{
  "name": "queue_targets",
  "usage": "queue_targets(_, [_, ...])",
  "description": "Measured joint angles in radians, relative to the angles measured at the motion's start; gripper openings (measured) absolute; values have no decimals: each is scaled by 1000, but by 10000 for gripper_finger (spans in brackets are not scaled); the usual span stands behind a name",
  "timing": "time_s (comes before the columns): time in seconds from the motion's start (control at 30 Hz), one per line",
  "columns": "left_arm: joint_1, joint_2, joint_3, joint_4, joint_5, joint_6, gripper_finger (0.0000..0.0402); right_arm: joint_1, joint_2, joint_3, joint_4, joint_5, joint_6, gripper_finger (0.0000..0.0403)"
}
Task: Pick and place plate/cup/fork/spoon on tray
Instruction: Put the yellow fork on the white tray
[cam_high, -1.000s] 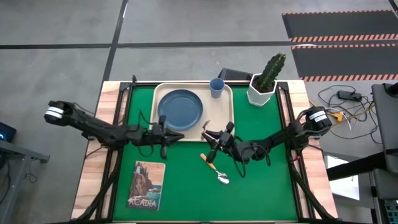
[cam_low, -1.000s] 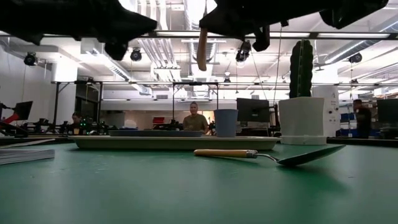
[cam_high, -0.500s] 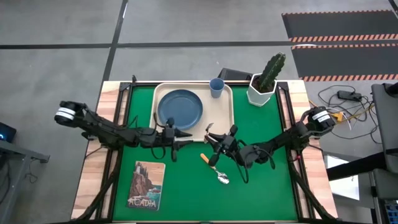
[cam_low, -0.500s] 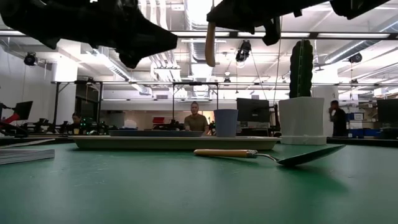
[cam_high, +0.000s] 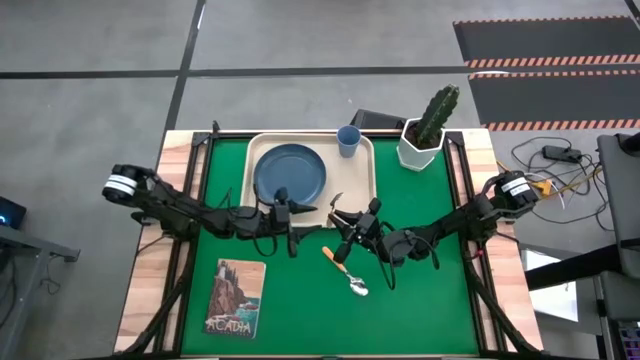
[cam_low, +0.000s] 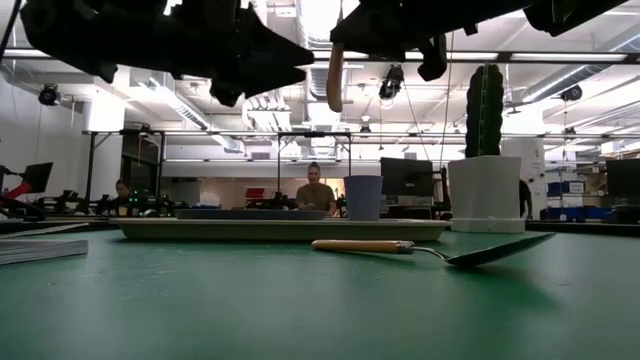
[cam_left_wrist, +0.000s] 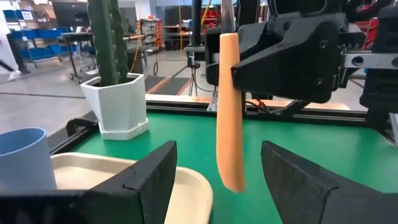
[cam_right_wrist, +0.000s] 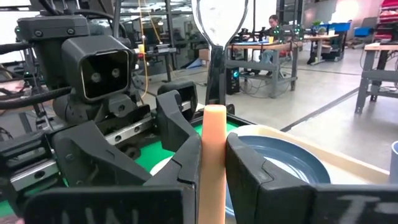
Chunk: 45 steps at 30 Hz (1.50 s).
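The right pincer (cam_high: 338, 222) holds the fork (cam_high: 335, 207) tight by its orange handle. In the right wrist view the two dark fingers (cam_right_wrist: 255, 180) squeeze the handle from both sides, and the fork stands up between them. The silver tines point up. In the low view the orange handle (cam_low: 334, 77) hangs down from the pincer, high above the desk (cam_high: 420, 300).

The left pincer (cam_high: 303, 232) is just beside the right one, and they face each other over the green mat. Its fingers (cam_left_wrist: 149, 174) are spread wide and hold nothing. In the left wrist view the fork's handle hangs in the gap between them, but it does not touch them.

The spoon (cam_high: 350, 275) lies flat on the green mat, near the fork and a little closer to the front edge of the desk. It is not on the tray. Its orange handle points toward the pincers and its silver bowl points away.

The plate (cam_high: 290, 172) sits on the tray, on the left part of it. The cup (cam_high: 348, 140) stands upright at the tray's far right corner. A cactus in a white pot (cam_high: 421, 143) stands on the mat just beside the tray. A picture booklet (cam_high: 236, 297) lies on the mat near the front left. In the low view a person (cam_low: 315, 192) sits far back in the room.
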Motion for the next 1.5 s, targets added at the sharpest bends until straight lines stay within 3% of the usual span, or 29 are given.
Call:
queue_targets(0.27, [0, 55, 39, 13, 2, 25, 215, -14, 0, 0, 1, 0, 38, 38])
queue_targets(0.6, [0, 10, 14, -3, -3, 54, 215, -23, -7, 0, -11, 3, 82, 38])
queue_targets(0.73, [-2, -22, 11, -45, -72, 74, 215, -42, -39, 0, -118, 36, 188, 38])
queue_targets(0.87, [-2, -87, 9, -156, -172, 71, 215, -79, -123, 0, -376, 40, 414, 38])
queue_targets(1.03, [-2, -156, 5, -283, -204, 70, 215, -165, -242, 0, -686, -150, 692, 38])
queue_targets(1.27, [-2, -222, -42, -288, -264, 71, 215, -294, -293, 0, -826, -447, 862, 38])
queue_targets(1.37, [-3, -258, -74, -290, -341, 70, 215, -319, -293, 0, -826, -501, 865, 38])
queue_targets(1.5, [-2, -301, -120, -280, -370, 70, 215, -327, -280, 37, -874, -504, 856, 38])
